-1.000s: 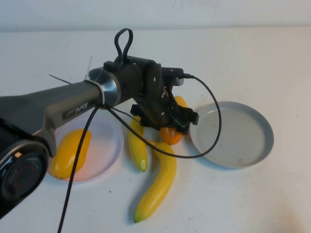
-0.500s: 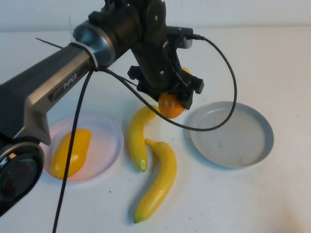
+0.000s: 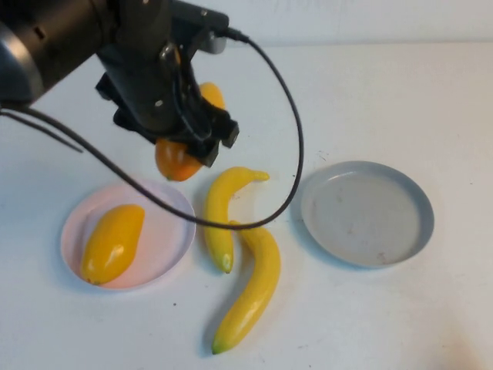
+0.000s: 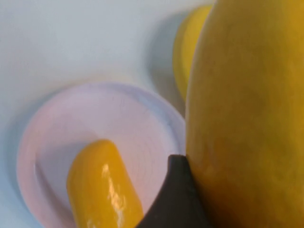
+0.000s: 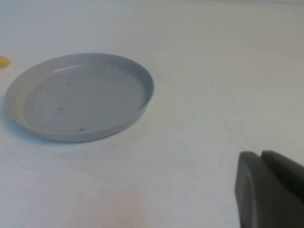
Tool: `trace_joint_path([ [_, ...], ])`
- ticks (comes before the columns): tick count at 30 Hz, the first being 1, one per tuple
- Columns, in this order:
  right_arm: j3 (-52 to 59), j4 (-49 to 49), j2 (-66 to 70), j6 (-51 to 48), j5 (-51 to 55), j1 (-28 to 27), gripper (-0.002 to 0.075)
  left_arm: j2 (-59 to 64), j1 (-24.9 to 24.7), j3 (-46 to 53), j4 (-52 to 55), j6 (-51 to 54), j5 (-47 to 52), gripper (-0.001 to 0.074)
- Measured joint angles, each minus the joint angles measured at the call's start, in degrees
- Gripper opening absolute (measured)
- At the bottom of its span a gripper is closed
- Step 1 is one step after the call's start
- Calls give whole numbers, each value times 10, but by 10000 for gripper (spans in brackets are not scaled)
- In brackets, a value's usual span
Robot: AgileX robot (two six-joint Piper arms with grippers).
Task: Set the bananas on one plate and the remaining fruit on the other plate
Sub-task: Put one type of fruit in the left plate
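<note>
My left gripper (image 3: 183, 146) is shut on a reddish-orange mango-like fruit (image 3: 172, 162), held in the air just past the far right rim of the pale pink plate (image 3: 166, 231). In the left wrist view the held fruit (image 4: 247, 118) fills the side, with one dark finger (image 4: 176, 199) against it. A second yellow mango-like fruit (image 3: 113, 242) lies on the pink plate (image 4: 95, 109). Two bananas (image 3: 220, 212) (image 3: 251, 287) lie on the table between the plates. The grey-blue plate (image 3: 367, 213) is bare. My right gripper (image 5: 260, 154) is shut, low over the table near the grey-blue plate (image 5: 80, 95).
The left arm's black cable (image 3: 296, 154) loops down over the bananas. White tabletop (image 3: 400, 92) surrounds the plates. A banana tip (image 5: 3, 61) shows at the edge of the right wrist view.
The left arm has lifted the reddish fruit from beside the grey-blue plate and carried it left, to the pink plate's far edge. Bananas and plates have not moved.
</note>
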Motion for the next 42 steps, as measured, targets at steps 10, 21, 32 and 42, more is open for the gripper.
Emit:
trace_joint_path([
  [10,0,0,0,0,0,0,-17,-11,9,158,15,-34,-14,503],
  [21,0,0,0,0,0,0,-17,39,23,192,66,-55,-64,503],
  [32,0,0,0,0,0,0,-17,81,38,192,68,-54,-73,645],
  [42,0,0,0,0,0,0,-17,39,37,152,23,-26,-44,600],
])
